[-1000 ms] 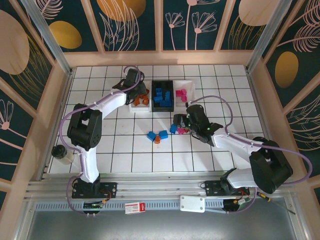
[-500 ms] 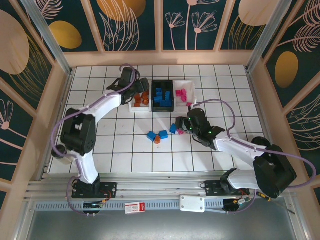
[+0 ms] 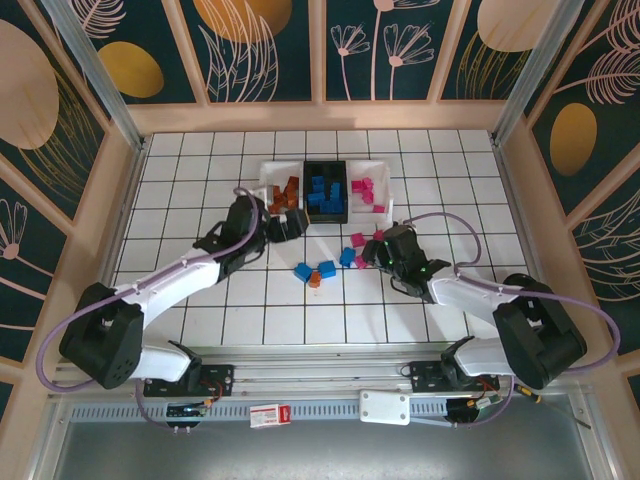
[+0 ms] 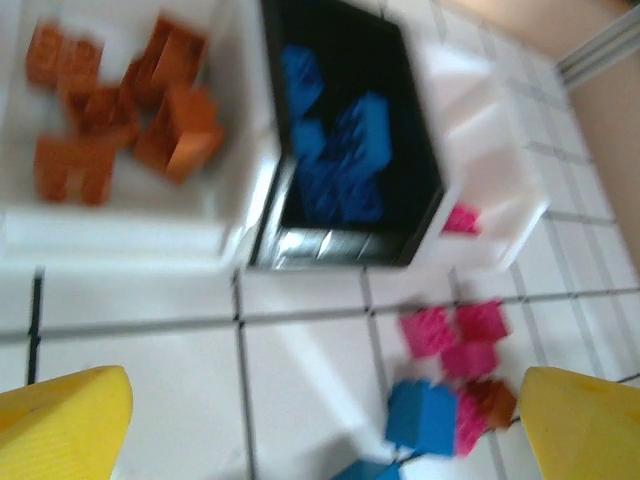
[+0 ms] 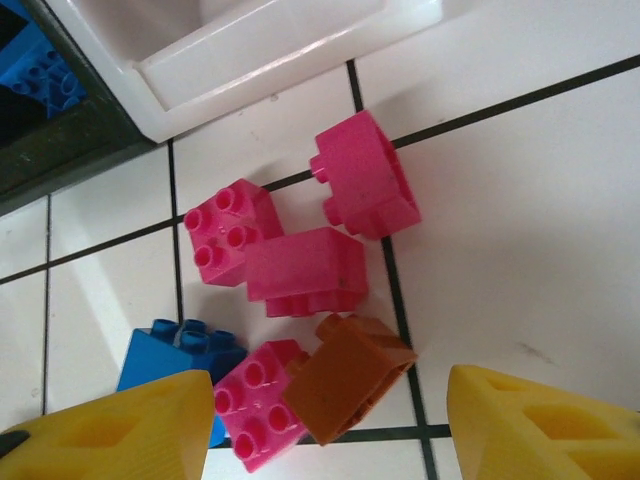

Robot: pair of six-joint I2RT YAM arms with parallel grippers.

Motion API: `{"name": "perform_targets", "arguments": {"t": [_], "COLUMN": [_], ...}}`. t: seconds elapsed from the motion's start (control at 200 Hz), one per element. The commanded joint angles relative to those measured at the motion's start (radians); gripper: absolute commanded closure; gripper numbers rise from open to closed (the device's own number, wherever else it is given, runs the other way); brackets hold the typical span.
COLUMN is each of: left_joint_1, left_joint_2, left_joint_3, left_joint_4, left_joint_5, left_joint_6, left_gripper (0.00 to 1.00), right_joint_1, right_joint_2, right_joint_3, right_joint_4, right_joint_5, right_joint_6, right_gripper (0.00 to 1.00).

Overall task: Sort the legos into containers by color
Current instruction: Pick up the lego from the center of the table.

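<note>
Huddling beside the white bin (image 5: 280, 40), studded pink legos (image 5: 305, 270) lay on open tiles (image 5: 520, 200) — left gripper (image 4: 325, 420), right gripper (image 5: 335, 410) gaped empty.

Legos (image 3: 325, 268) partly in three containers (image 3: 326, 163)

Smooth plastic legos (image 5: 305, 272), apparently glossy containers (image 4: 120, 232)

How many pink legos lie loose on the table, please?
4 legos by the white bin in the right wrist view: upper right, left, centre, bottom beside an orange brick. Others possibly hidden.
</note>
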Motion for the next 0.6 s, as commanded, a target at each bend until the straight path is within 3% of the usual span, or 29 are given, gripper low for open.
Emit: {"name": "perform_targets", "arguments": {"t": [0.0,0.596], "left_joint_1": [-0.006,-0.005], "left_joint_2": [-0.071,-0.121], "left_joint_3": [-0.059,-0.128], "left_joint_4": [0.093,0.053], "left_joint_5": [0.027,-0.013], "left_joint_6": [-0.032,-0.028], "left_gripper": [0.02,0.02], "right_joint_1": [-0.012,-0.030], "right_joint_2": [0.027,0.167], "right_joint_3": [-0.012,-0.038], "right_joint_4": [0.095,0.103], "right_joint_5": [-0.043,-0.040], "right_joint_6": [0.058,0.108], "right_gripper": [0.38,0.55]}}
